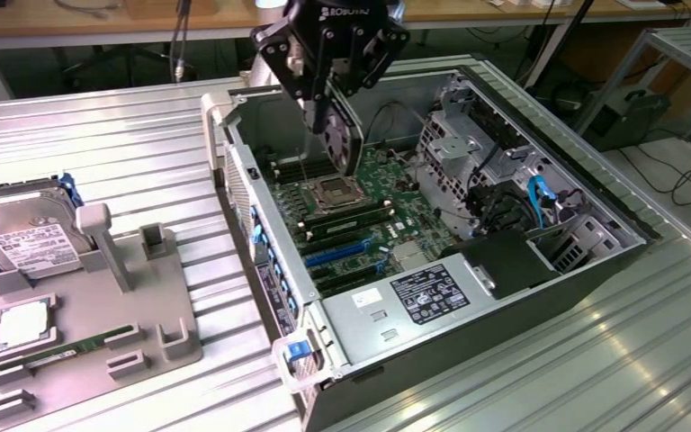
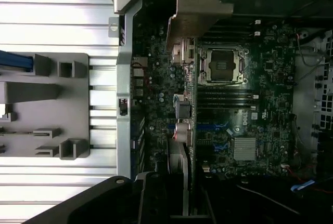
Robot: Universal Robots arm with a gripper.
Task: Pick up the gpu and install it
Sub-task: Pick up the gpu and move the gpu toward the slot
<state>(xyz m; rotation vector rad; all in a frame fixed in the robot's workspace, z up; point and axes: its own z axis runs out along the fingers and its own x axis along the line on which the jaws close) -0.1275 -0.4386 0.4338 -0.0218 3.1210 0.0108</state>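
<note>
The gpu [image 1: 345,142] hangs on edge at 12 o'clock of the exterior view, above the open case [image 1: 561,193]; its long axis is near vertical; the gripper [image 1: 320,115] is clamped on its upper end; the case holds the motherboard [image 1: 396,205]; the rack [image 1: 141,306] at 9 o'clock holds the hard drive [image 1: 22,229].
</note>
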